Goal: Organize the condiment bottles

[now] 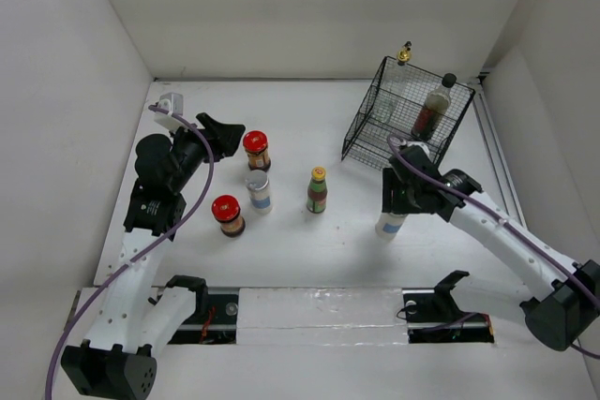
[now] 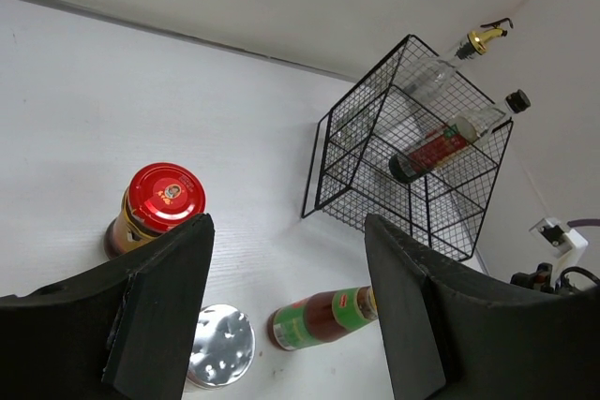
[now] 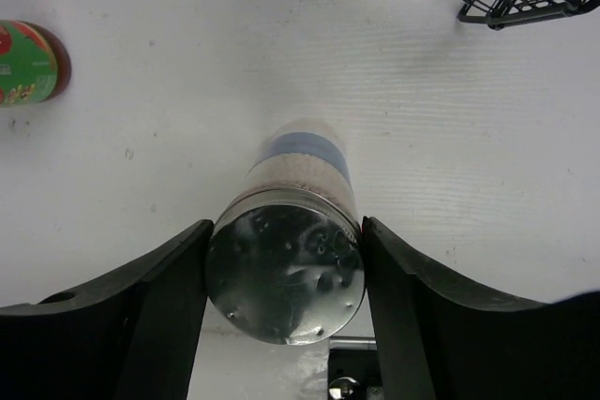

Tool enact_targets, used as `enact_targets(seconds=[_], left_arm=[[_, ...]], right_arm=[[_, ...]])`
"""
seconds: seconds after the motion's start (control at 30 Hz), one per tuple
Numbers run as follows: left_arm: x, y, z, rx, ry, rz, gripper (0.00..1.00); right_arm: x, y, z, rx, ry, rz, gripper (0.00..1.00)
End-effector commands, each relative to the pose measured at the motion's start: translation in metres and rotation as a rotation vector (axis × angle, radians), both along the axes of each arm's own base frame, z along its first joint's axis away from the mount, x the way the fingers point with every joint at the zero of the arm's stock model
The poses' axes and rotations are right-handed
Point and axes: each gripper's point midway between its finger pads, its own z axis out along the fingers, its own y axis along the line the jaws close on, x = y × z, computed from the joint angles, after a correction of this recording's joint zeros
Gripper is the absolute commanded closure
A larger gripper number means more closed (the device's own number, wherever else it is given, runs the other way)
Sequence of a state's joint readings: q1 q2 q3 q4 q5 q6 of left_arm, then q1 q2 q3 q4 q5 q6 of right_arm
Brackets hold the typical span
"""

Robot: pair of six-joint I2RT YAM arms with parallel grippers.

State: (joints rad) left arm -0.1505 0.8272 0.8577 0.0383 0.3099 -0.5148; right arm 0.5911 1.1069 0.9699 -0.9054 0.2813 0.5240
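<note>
Right gripper (image 3: 286, 227) is pinching a silver-capped white bottle (image 3: 286, 274), one finger pressing on each side just under the cap, the bottle pointing straight down at the table (image 1: 309, 255); just beyond that gripper the black wire basket (image 1: 361, 138) is leaning, with the black-capped dark bottle (image 1: 433, 108) and the gold-topped clear bottle (image 1: 404, 53) lying inside it; off to its left the yellow-capped green bottle (image 1: 317, 189) is standing alone; left gripper (image 2: 286, 227) is pointing sideways, partly open, gripping nothing; a red-lidded jar (image 2: 155, 205) is sitting right by its fingertips, the second white bottle (image 2: 220, 346) is standing under the gap between its fingers, and the other red-lidded jar (image 1: 228, 214) is waiting back beside its forearm.
</note>
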Motion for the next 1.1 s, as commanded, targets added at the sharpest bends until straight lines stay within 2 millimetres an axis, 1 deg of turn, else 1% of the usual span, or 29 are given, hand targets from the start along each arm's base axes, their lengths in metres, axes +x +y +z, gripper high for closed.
enact_targets(seconds=[0.0, 0.03, 0.07, 0.1, 0.13, 0.17, 0.2, 0.23, 0.27, 0.3, 0.33, 0.37, 0.4, 0.43, 0.47, 0.5, 0.53, 0.57, 0.63, 0.73, 0.77, 0.83, 0.87, 0.9, 0.93, 0.97, 1.0, 1.03, 1.07], left_arm=[[-0.002, 0.000, 0.022, -0.005, -0.061, 0.000, 0.39], [-0.002, -0.001, 0.024, -0.007, -0.070, -0.011, 0.39], [-0.002, -0.001, 0.024, -0.007, -0.070, -0.011, 0.39], [-0.002, -0.001, 0.024, -0.007, -0.070, -0.011, 0.39], [-0.002, -0.001, 0.024, -0.007, -0.070, -0.011, 0.39], [-0.002, -0.001, 0.024, -0.007, -0.070, -0.011, 0.39], [-0.002, -0.001, 0.024, -0.007, -0.070, -0.011, 0.39], [-0.002, -0.001, 0.024, -0.007, -0.070, -0.011, 0.39], [-0.002, -0.001, 0.024, -0.007, -0.070, -0.011, 0.39], [-0.002, -0.001, 0.024, -0.007, -0.070, -0.011, 0.39], [-0.002, -0.001, 0.024, -0.007, -0.070, -0.011, 0.39], [-0.002, -0.001, 0.024, -0.007, -0.070, -0.011, 0.39], [-0.002, -0.001, 0.024, -0.007, -0.070, -0.011, 0.39], [-0.002, -0.001, 0.024, -0.007, -0.070, -0.011, 0.39], [-0.002, -0.001, 0.024, -0.007, -0.070, -0.011, 0.39], [-0.002, -0.001, 0.024, -0.007, -0.070, -0.011, 0.39], [-0.002, -0.001, 0.024, -0.007, -0.070, -0.011, 0.39], [-0.002, -0.001, 0.024, -0.007, -0.070, -0.011, 0.39], [0.000, -0.002, 0.021, -0.006, -0.061, -0.011, 0.39], [0.000, -0.002, 0.021, -0.006, -0.061, -0.011, 0.39], [0.002, -0.002, 0.019, -0.004, -0.052, -0.011, 0.39], [0.002, -0.002, 0.019, -0.004, -0.052, -0.011, 0.39], [0.004, -0.002, 0.015, -0.003, -0.041, -0.011, 0.39], [0.004, -0.002, 0.015, -0.003, -0.041, -0.011, 0.39], [0.004, -0.002, 0.015, -0.003, -0.041, -0.011, 0.39], [0.004, -0.002, 0.015, -0.003, -0.041, -0.011, 0.39], [0.004, -0.002, 0.015, -0.003, -0.041, -0.011, 0.39], [0.004, -0.002, 0.015, -0.003, -0.041, -0.011, 0.39], [0.004, -0.002, 0.015, -0.003, -0.041, -0.011, 0.39]], right_arm=[[0.036, 0.028, 0.078, 0.142, -0.245, 0.015, 0.38], [0.041, 0.032, 0.099, 0.175, -0.302, 0.021, 0.38], [0.051, 0.045, 0.126, 0.237, -0.384, 0.035, 0.38], [0.056, 0.053, 0.149, 0.275, -0.446, 0.051, 0.38], [0.063, 0.058, 0.182, 0.333, -0.528, 0.049, 0.38], [0.069, 0.063, 0.197, 0.347, -0.578, 0.075, 0.38], [0.081, 0.071, 0.218, 0.382, -0.648, 0.081, 0.38], [0.089, 0.069, 0.239, 0.395, -0.701, 0.072, 0.38], [0.103, 0.074, 0.237, 0.373, -0.705, 0.081, 0.38], [0.114, 0.074, 0.249, 0.379, -0.745, 0.074, 0.38], [0.132, 0.073, 0.253, 0.356, -0.761, 0.074, 0.38], [0.136, 0.067, 0.266, 0.367, -0.797, 0.055, 0.38], [0.152, 0.066, 0.262, 0.346, -0.797, 0.042, 0.38], [0.165, 0.056, 0.266, 0.330, -0.815, 0.024, 0.38], [0.173, 0.051, 0.277, 0.327, -0.844, 0.012, 0.38], [0.188, 0.049, 0.272, 0.313, -0.844, 0.006, 0.38], [0.194, 0.049, 0.274, 0.321, -0.843, 0.015, 0.39], [0.204, 0.037, 0.276, 0.314, -0.848, -0.005, 0.39], [0.219, 0.030, 0.277, 0.300, -0.857, -0.020, 0.39], [0.228, 0.017, 0.275, 0.296, -0.848, -0.030, 0.41], [0.228, 0.019, 0.275, 0.301, -0.847, -0.022, 0.41], [0.233, 0.009, 0.262, 0.285, -0.830, -0.043, 0.41], [0.233, 0.009, 0.262, 0.284, -0.830, -0.044, 0.41], [0.235, 0.001, 0.262, 0.282, -0.831, -0.053, 0.41], [0.235, 0.000, 0.262, 0.282, -0.831, -0.053, 0.41], [0.240, -0.004, 0.257, 0.277, -0.820, -0.060, 0.41], [0.239, -0.004, 0.253, 0.273, -0.806, -0.060, 0.41], [0.244, -0.008, 0.244, 0.267, -0.783, -0.065, 0.41], [0.246, -0.011, 0.242, 0.268, -0.773, -0.063, 0.41]])
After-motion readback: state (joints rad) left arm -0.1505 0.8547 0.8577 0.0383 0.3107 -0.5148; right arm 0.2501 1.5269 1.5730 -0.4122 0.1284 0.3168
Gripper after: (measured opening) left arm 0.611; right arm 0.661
